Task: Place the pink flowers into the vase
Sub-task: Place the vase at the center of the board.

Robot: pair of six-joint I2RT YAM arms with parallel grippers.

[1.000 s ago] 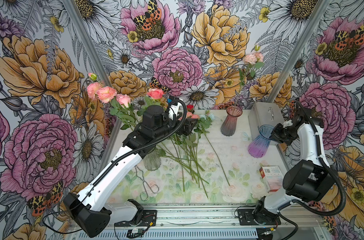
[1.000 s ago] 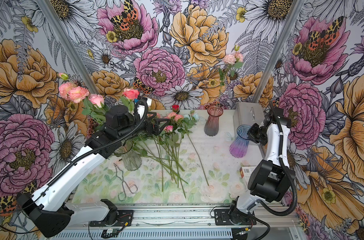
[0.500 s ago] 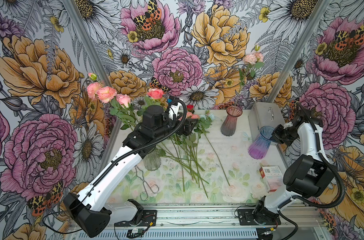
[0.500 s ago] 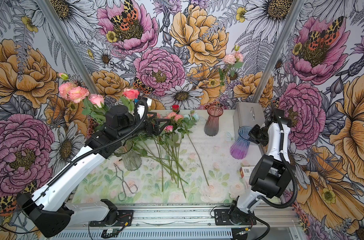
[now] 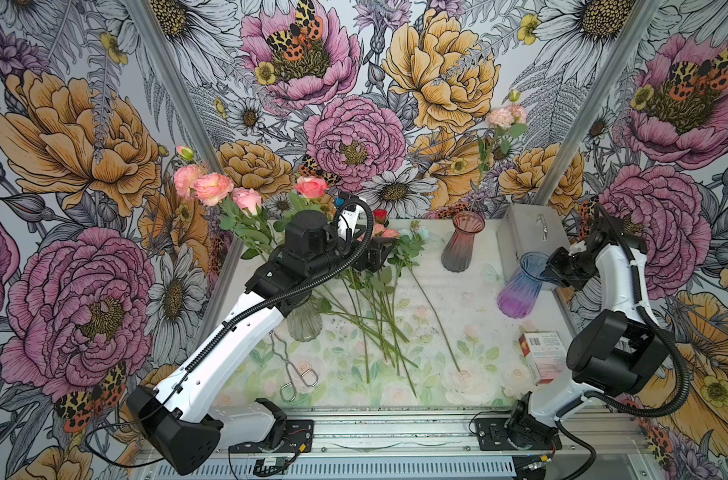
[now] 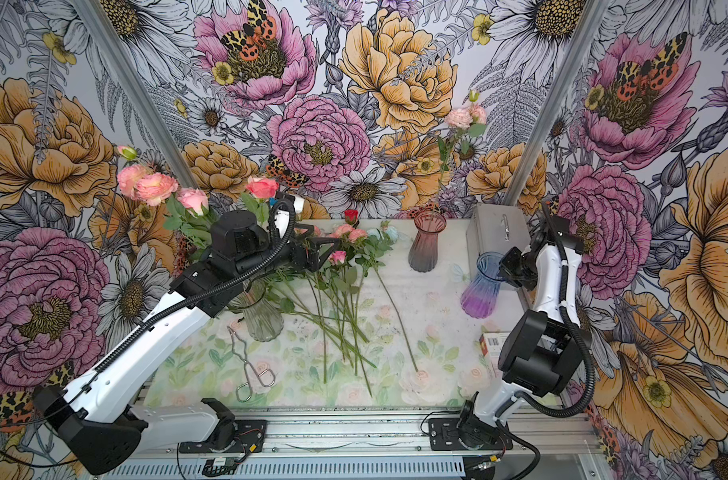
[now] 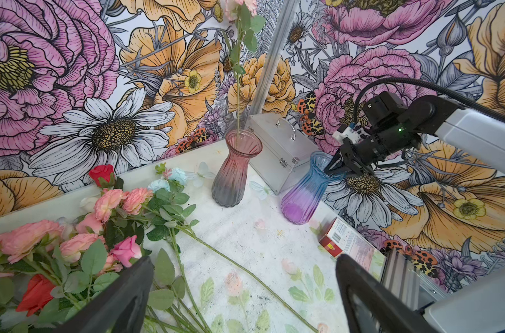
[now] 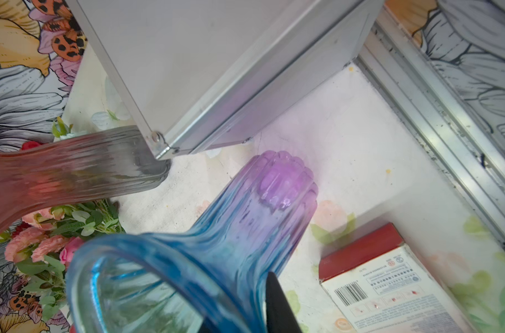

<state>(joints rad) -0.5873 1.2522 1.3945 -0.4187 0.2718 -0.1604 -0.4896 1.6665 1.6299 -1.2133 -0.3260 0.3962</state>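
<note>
My left gripper (image 7: pixel 244 261) hangs wide open over the pink flowers (image 7: pixel 110 201), piled at lower left on the table (image 7: pixel 268 236). I'd pinch just one, low down. My right gripper (image 7: pixel 336 170) sits at the blue vase (image 7: pixel 306 196) rim (holding or not, I can't tell).

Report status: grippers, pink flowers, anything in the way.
Left gripper open, above the loose pink flowers on the table. Right gripper at the rim of the blue vase, grip unclear. Red roses mixed into the pile.
</note>
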